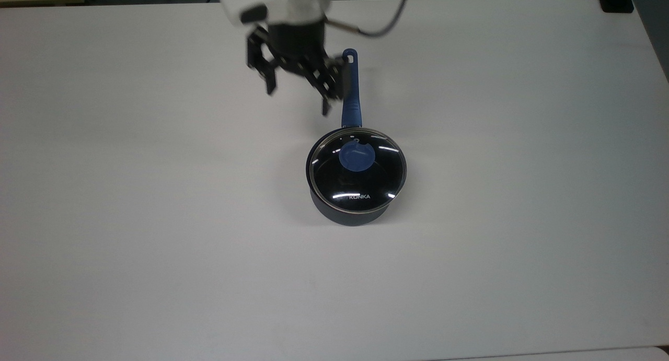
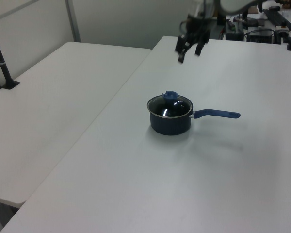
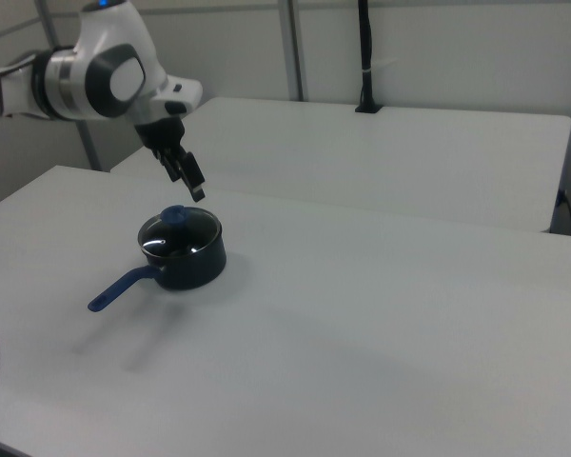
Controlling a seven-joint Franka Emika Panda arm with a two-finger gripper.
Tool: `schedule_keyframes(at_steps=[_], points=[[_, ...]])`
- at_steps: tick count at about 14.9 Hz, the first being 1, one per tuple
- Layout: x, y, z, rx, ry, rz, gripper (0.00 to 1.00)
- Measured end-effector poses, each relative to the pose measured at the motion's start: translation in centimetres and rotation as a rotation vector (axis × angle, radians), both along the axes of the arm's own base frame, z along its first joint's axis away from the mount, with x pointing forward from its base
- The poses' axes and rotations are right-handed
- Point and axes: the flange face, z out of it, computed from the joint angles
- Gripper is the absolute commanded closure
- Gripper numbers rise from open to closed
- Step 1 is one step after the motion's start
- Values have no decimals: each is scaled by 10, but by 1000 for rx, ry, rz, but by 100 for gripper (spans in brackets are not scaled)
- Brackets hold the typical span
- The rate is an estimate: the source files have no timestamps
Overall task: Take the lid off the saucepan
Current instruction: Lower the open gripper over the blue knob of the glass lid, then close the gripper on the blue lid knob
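The saucepan [image 1: 356,218] is a dark navy pot in the middle of the white table [image 1: 157,194]. Its blue handle [image 1: 350,92] points toward the top view's top. The lid [image 1: 334,178], clear glass with a metal rim and a blue knob [image 1: 356,158], rests on the pot. My gripper [image 1: 298,97] hangs open and empty in the air, beside the handle and to the top view's upper left of the lid. In the left view the gripper [image 2: 188,54] is high above and behind the saucepan [image 2: 170,126]. In the right view the gripper [image 3: 188,184] hovers just above the lid [image 3: 178,231].
A second white table [image 2: 53,97] adjoins on the left view's left, with a black post [image 2: 2,63] clamped at its far edge. A black object [image 1: 616,0] sits at the top view's top right corner. A cable [image 1: 381,24] trails from the arm.
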Motion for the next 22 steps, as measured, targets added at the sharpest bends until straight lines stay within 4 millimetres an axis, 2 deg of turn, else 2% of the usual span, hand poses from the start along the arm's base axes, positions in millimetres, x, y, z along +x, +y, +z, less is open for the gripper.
schedule_keyframes(at_steps=[4,6,8,10,16,19,20,22], points=[[22,31,-59,23,5,-46,0],[30,43,-80,39,-9,-83,0],[34,51,-92,47,-15,-94,0],[33,61,-97,54,-9,-88,0],[30,91,-91,83,-17,-93,0],[30,96,-100,81,-4,-87,3],[31,96,-103,77,-1,-86,5],[32,96,-106,71,2,-83,23]])
